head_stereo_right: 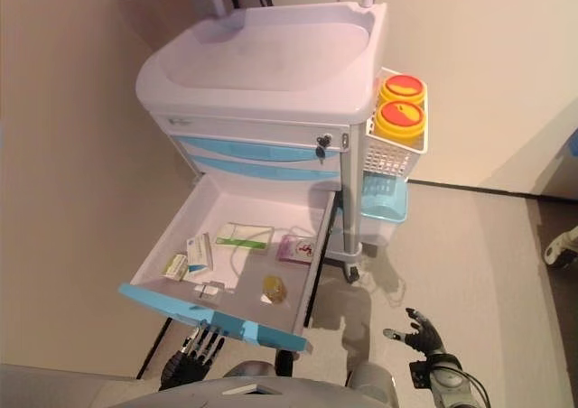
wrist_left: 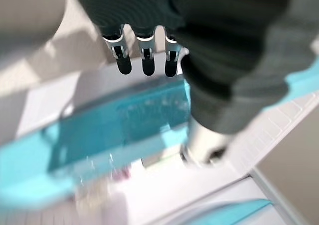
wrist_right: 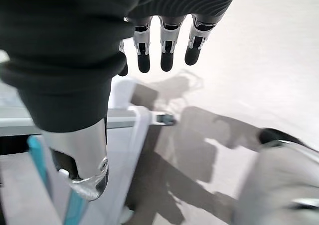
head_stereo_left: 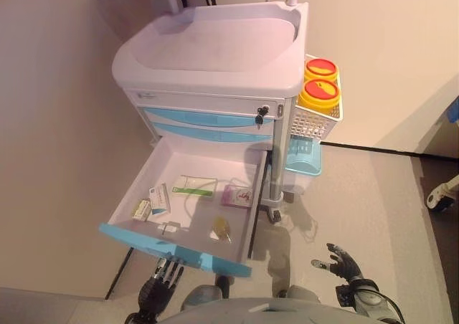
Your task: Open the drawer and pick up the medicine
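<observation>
- Hands first, nearest: left hand (head_stereo_left: 159, 284) hangs just below the drawer front (head_stereo_left: 172, 249), fingers straight and holding nothing; right hand (head_stereo_left: 344, 265) sits well off to the drawer's right over the floor, fingers spread, empty
- Drawer (head_stereo_left: 204, 168) stands pulled out, so opening looks done; picking is the step in hand
- Medicine lies inside the drawer: small boxes (head_stereo_left: 159, 198) toward its left, a flat green-striped box (head_stereo_left: 194, 186) mid-floor, a pink packet (head_stereo_left: 237, 196) right, a yellow item (head_stereo_left: 221, 229) near the front (what it is I cannot tell)
- Next move calls for lifting a hand over the front edge and down
- Behind the drawer, the cart (head_stereo_left: 215, 51); a side basket (head_stereo_left: 315, 120) with yellow-lidded containers (head_stereo_left: 320, 80) is clear of the reach
</observation>
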Robot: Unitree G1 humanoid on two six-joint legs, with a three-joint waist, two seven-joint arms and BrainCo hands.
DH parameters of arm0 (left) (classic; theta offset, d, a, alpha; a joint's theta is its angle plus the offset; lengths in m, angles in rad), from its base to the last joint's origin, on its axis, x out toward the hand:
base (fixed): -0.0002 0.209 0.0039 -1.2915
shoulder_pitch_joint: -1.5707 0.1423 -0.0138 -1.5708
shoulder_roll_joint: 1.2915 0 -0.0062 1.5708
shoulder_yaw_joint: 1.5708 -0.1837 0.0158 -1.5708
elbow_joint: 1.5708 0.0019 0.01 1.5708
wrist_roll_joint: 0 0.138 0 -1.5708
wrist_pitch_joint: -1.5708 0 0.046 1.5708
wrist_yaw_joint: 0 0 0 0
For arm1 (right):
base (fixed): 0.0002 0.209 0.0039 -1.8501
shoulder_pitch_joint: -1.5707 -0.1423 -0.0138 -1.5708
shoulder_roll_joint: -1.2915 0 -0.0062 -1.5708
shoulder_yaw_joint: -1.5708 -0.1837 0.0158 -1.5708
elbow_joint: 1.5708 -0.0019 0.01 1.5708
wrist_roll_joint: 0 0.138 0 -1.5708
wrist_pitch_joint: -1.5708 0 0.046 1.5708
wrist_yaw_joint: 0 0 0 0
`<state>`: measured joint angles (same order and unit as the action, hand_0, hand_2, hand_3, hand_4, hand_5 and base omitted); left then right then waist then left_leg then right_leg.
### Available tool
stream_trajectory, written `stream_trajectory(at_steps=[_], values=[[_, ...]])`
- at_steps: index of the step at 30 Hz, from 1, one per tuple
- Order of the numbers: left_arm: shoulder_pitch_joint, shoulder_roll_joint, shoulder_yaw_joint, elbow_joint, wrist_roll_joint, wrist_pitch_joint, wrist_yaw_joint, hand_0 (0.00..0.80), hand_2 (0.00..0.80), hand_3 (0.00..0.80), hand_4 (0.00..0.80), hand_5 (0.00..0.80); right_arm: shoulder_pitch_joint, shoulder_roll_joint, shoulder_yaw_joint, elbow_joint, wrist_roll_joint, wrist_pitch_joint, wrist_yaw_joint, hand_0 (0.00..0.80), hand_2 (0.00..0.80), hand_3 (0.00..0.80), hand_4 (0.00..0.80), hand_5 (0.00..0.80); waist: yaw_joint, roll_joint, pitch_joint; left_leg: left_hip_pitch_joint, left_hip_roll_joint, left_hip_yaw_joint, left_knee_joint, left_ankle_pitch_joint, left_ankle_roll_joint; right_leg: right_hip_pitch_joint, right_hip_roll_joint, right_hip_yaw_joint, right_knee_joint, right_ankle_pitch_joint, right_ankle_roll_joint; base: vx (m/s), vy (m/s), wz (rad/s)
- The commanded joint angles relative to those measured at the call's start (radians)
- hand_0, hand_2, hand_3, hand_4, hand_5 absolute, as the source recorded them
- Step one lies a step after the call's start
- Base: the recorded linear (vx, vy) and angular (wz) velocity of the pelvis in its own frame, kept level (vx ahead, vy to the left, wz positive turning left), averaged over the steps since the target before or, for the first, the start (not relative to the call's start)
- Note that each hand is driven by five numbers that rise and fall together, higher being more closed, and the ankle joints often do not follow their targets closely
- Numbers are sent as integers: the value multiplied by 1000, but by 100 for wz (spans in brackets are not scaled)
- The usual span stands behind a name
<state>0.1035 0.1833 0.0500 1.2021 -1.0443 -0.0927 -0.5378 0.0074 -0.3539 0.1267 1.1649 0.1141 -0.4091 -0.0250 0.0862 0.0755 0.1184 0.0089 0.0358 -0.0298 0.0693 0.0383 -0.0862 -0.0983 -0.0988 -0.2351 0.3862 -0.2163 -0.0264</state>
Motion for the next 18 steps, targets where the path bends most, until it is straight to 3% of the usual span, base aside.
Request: stream_trajectory(at_steps=[1, 5, 9, 14, 18], values=[[-57, 84, -44, -3, 332, -80, 202, 0, 0, 0, 0, 0, -85, -6, 43, -99, -152, -56, -157, 0, 0, 0, 0, 0, -6, -82, 27, 9, -76, 29, 7, -94, 59, 163, 11, 60, -316, 143, 71, 44, 19, -2], [-63, 117, -136, -6, 603, -64, 301, 0, 0, 0, 0, 0, -127, -72, 84, -275, -200, 44, -256, 0, 0, 0, 0, 0, -10, -91, 20, 27, -68, 47, -29, -89, 70, 164, 12, 67, -328, 156, 85, 28, 12, -4], [-69, 127, -180, 5, 596, 13, 302, 0, 0, 0, 0, 0, -190, -151, 83, -462, -170, 108, -269, 0, 0, 0, 0, 0, -20, -93, 19, 46, -59, 73, -77, -83, 78, 156, 11, 74, -337, 169, 98, 7, 30, -9], [-65, 109, -199, 17, 610, 35, 306, 0, 0, 0, 0, 0, -272, -182, 107, -623, -195, 69, -277, 0, 0, 0, 0, 0, -20, -100, 19, 50, -57, 92, -92, -87, 82, 145, 6, 78, -347, 181, 107, -5, 17, -9], [-68, 90, -163, 61, 611, 38, 300, 0, 0, 0, 0, 0, -367, -194, 175, -777, -277, 10, -215, 0, 0, 0, 0, 0, -9, -117, 20, 38, -58, 104, -85, -97, 88, 132, -6, 73, -344, 180, 112, -14, 1, -2]])
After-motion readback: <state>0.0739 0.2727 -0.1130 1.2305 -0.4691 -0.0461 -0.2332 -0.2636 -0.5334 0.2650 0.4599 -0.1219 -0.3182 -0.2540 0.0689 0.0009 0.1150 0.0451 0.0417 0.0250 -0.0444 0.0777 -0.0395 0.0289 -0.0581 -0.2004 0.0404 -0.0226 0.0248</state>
